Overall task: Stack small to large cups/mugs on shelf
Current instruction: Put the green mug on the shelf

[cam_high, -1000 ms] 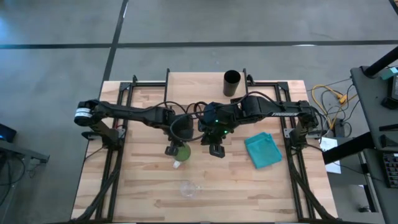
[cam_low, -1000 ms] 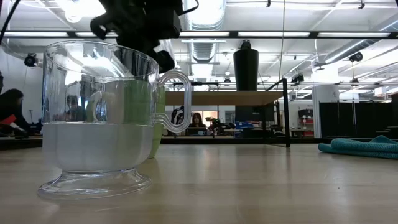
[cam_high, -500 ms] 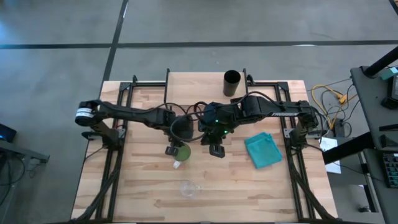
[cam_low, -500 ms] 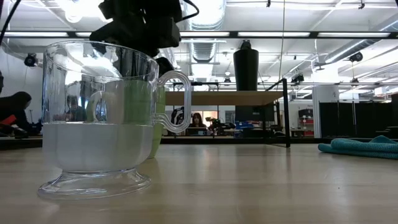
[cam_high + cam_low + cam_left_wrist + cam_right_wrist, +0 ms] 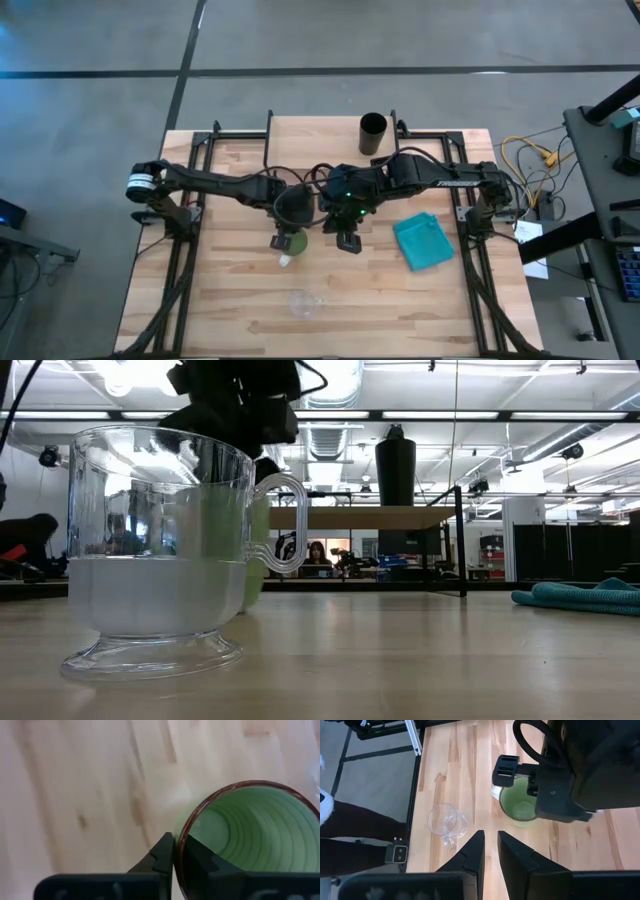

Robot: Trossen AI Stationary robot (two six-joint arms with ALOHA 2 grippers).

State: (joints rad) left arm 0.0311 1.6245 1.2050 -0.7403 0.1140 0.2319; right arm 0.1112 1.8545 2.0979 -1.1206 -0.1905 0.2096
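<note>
With the left gripper (image 5: 281, 241) clamped on the green mug's (image 5: 291, 241) rim mid-tabletop, lifting toward the shelf (image 5: 360, 517) looked next; right gripper (image 5: 347, 241) hovered nearby, fingers slightly apart.

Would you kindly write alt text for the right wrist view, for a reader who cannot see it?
Seen past the right gripper, the left gripper is shut on the rim of the green mug, which is upright on the wooden table. The clear glass cup stands apart beside it, near the table's edge.
</note>
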